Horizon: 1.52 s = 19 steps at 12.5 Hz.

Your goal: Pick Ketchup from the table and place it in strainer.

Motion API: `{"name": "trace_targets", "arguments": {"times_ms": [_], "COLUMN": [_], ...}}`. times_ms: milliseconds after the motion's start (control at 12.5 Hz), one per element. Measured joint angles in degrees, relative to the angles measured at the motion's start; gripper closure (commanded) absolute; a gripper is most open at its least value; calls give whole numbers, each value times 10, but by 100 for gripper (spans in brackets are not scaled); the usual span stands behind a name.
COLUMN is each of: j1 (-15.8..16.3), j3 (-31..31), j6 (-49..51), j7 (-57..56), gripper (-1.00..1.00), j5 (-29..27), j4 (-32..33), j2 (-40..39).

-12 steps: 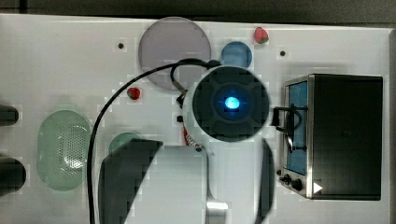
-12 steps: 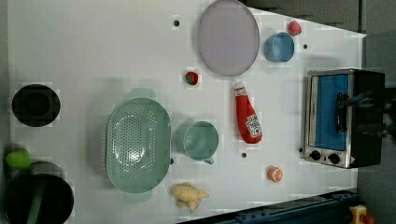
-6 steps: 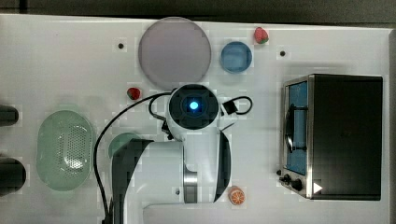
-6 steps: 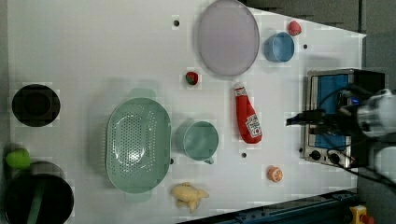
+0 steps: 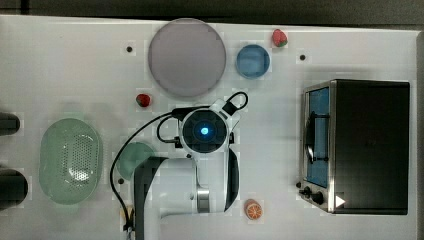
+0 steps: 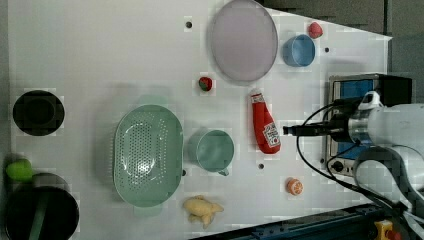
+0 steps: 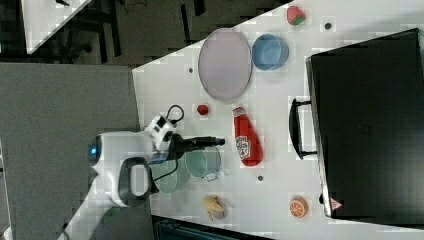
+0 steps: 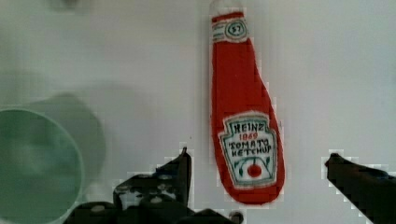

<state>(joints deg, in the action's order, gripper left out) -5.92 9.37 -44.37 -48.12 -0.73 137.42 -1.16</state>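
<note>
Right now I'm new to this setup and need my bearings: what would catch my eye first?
The red ketchup lies flat mid-table, beside the teal cup at the left view's right. The white arm's open gripper hangs over the bottle's label end, one finger on each side in the wrist view. The pale green strainer sits empty at the cup's other side, and a black toaster oven fills the top view's right.
</note>
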Motion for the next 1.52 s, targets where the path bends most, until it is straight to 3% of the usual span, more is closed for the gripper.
{"name": "trace_targets", "arguments": {"times_ms": [560,880,960,1200,1520], "j1": [-3,-5,-8,-9,-7], "j3": [-2,-15,-14,-9,-6], "j6": [-82,-152,-170,-182,-175], "j7": [-25,-28,-32,-36,-36], "gripper": [-100,-100,-91,-24,-24], "j5": [-9,-5,-6,-10,-9], "j4": [16,18,16,11,20], "j2": [-139,-155,-163,-192,-173]}}
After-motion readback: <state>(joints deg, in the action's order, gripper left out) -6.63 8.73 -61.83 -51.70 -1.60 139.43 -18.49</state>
